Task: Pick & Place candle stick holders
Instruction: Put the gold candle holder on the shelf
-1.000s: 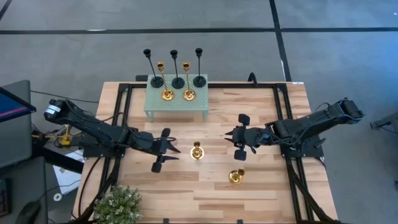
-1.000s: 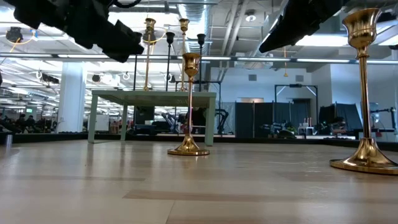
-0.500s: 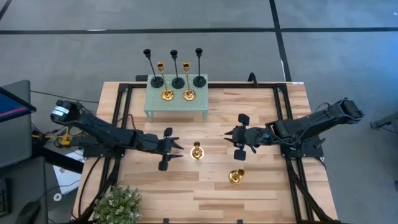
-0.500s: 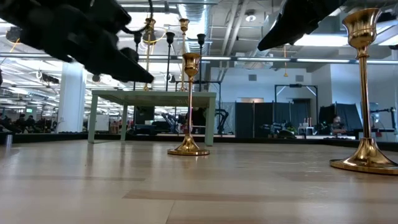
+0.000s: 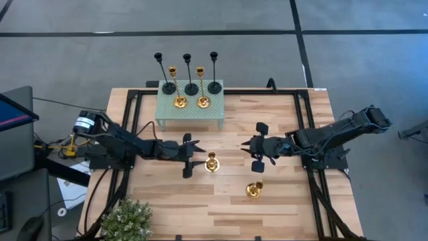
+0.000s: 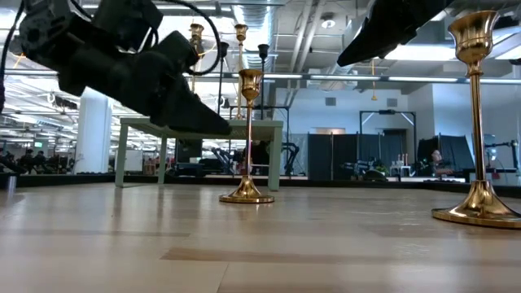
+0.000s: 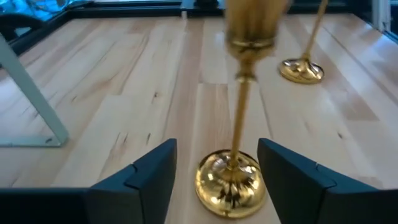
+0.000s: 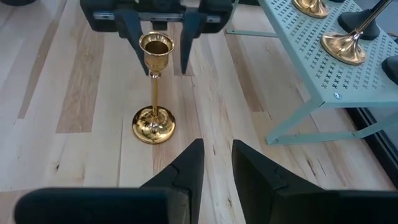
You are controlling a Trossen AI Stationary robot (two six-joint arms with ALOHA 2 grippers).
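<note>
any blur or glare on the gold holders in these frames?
Left wrist view: near gold holder has its cup blurred, base sharp with bright glints. Right wrist view: same holder sharp. Low view: left gripper is a dark silhouette against ceiling lights.

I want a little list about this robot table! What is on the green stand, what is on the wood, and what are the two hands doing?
On the green stand: three black candle holders and two gold candle holders
On the wooden table: two more gold ones, the middle gold holder and the front gold holder
Left hand: open, fingers on either side of the middle gold holder, not gripping yet
Right hand: waiting on the other side of that holder, holding nothing
Corner: a small plant
</note>
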